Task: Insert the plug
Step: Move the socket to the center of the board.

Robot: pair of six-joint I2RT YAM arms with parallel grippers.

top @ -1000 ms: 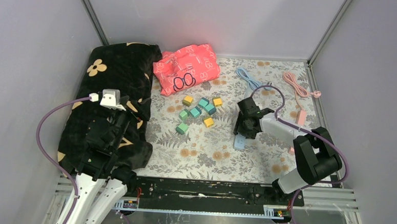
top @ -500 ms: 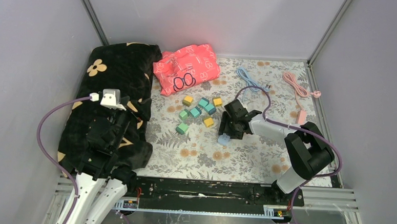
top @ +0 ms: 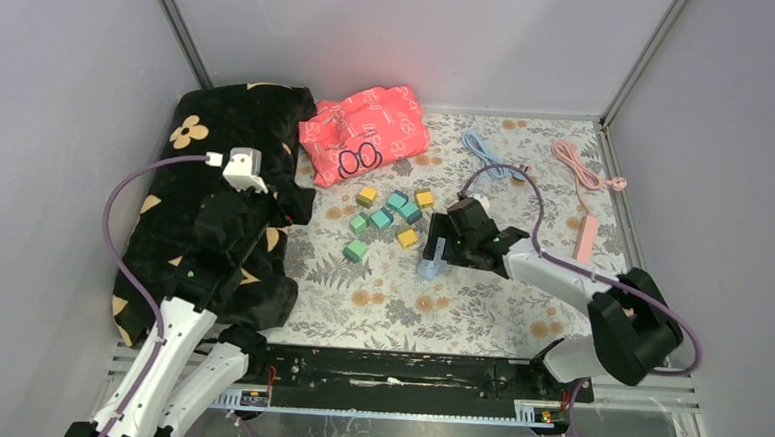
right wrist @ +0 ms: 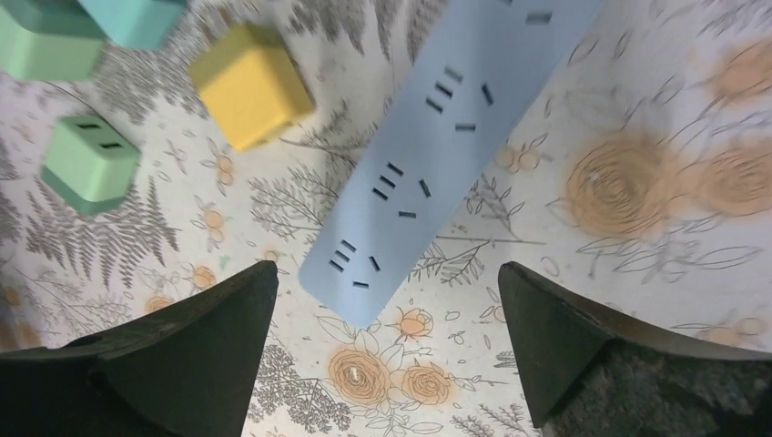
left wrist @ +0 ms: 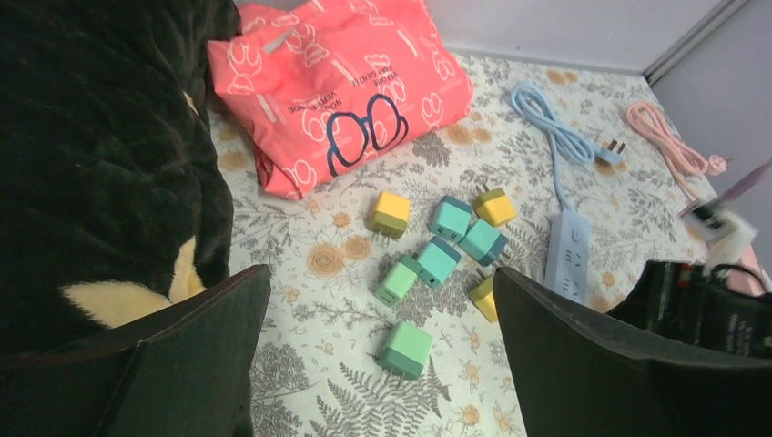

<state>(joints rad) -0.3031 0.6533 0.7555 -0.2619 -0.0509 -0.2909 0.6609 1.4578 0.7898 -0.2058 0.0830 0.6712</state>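
Floral desk point(top: 399, 299) carries a blue power strip point(right wrist: 437, 155) beneath the right jaws, spread wide; left jaws also gape, empty.

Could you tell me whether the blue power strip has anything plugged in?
Empty: on the blue power strip, all visible sockets are bare.
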